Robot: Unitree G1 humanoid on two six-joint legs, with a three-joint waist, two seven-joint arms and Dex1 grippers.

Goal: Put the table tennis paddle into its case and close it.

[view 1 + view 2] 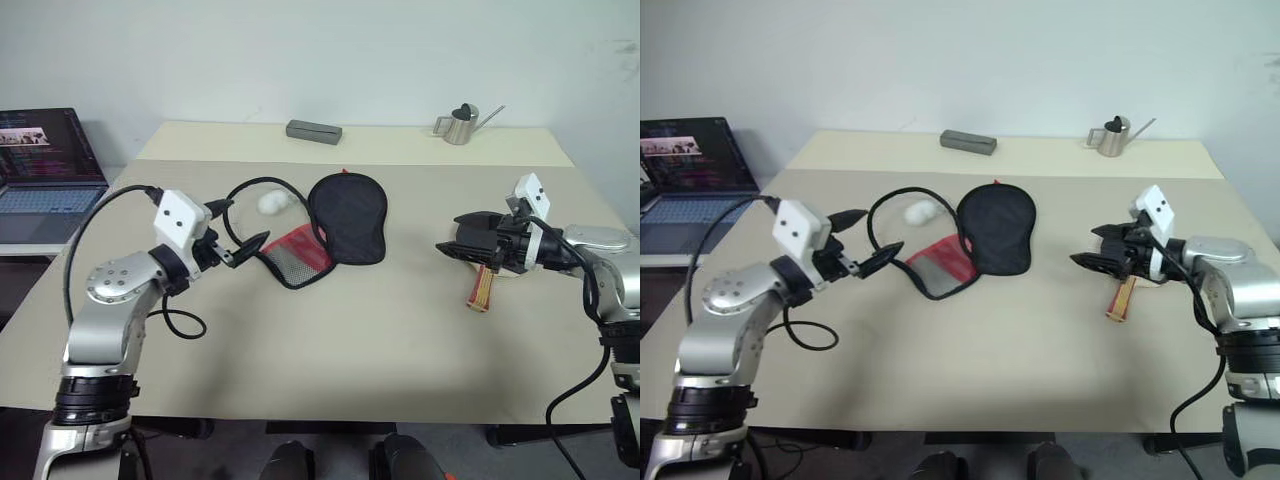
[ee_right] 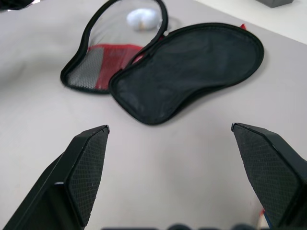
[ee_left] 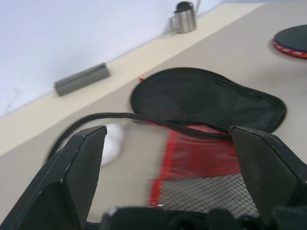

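Even, soft indoor light; faint shadows; left wrist foreground blurred.

We see a beige table [image 1: 330,330]. Near its far edge a grey bar [image 1: 314,131] lies flat, left of centre. A small steel watering can [image 1: 461,124] stands upright towards the far right corner. Off the left edge, an open laptop [image 1: 45,170] rests on a separate surface.

Office or lab, laptop [image 1: 45,165], beige table [image 1: 350,330]

left end effector [image 1: 240,245] spread wide, right end effector [image 1: 455,246] likewise
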